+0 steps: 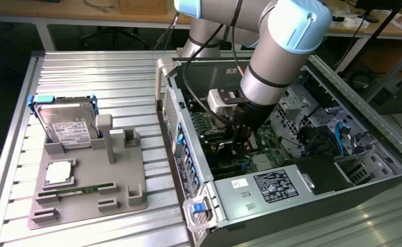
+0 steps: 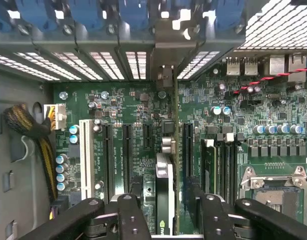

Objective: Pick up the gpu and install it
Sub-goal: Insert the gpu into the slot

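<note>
Inside the open computer case [image 1: 365, 170], over the green motherboard [image 2: 128, 102]: one gripper [image 2: 166, 212], part open around the gpu [image 2: 166, 175], which sits edge-on between the two dark fingers [image 2: 131, 215]. Item between them: thin card, upright, its long axis running straight away from the gripper toward the perforated rear wall of slot covers [image 2: 108, 62], parallel with the black expansion slots [image 2: 107, 155] on the board. The silver end bracket [image 2: 163, 55] lies at the far end, in line with one gap in that rear wall. The card stands directly below the gripper, between two of the slots; whether its lower edge is seated in a connector cannot be told. Exterior view adds: the arm [image 1: 280, 56] reaching down into the case from above, the gripper [image 1: 241, 139] low near the board, and, on the exterior view's left, a grey parts tray [image 1: 129, 175] holding a hard drive [image 1: 67, 126] and a RAM stick [image 1: 74, 191]. Wrist view adds: empty CPU socket [image 2: 273, 192], yellow-and-black cable bundle [image 2: 31, 127].
</note>
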Controlling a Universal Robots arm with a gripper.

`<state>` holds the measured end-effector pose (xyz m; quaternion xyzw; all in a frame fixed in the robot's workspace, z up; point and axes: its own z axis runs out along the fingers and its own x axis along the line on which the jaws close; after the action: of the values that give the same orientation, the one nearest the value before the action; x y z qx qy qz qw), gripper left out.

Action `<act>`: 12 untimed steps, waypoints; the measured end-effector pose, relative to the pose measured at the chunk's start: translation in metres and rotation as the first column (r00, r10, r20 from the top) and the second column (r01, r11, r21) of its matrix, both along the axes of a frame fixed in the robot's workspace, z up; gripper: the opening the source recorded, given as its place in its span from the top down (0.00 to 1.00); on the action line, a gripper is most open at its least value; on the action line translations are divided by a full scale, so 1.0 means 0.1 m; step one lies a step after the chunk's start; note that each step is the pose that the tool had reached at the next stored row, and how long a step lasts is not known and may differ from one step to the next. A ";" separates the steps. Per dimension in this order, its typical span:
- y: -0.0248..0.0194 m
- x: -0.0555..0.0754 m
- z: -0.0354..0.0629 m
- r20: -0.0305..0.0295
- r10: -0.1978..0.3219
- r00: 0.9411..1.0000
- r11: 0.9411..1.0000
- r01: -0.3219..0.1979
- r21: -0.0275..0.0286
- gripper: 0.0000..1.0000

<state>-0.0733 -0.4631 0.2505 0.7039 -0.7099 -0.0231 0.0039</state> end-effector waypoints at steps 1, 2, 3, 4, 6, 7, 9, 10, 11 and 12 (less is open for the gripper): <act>0.000 0.00 0.033 0.000 0.000 1.000 1.000 0.000 0.000 0.53; 0.000 0.00 0.080 0.000 0.000 1.000 1.000 0.000 0.000 0.53; 0.000 0.00 0.137 0.000 0.000 1.000 1.000 0.000 0.000 0.53; 0.000 0.00 0.186 0.000 0.000 1.000 1.000 0.000 0.000 0.53; 0.000 0.00 0.272 0.000 0.000 1.000 1.000 0.000 0.000 0.53; 0.000 0.00 0.303 0.000 0.000 1.000 1.000 0.000 0.000 0.53; 0.000 0.00 0.325 0.000 0.000 1.000 1.000 0.000 0.000 0.53; 0.000 0.00 0.325 0.000 0.000 1.000 1.000 0.000 0.001 0.53; 0.000 0.00 0.325 0.000 0.000 1.000 1.000 0.000 0.001 0.53; 0.000 0.00 0.325 0.000 0.000 1.000 1.000 0.000 0.001 0.53</act>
<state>-0.0732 -0.4630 0.2830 0.7039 -0.7099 -0.0232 0.0036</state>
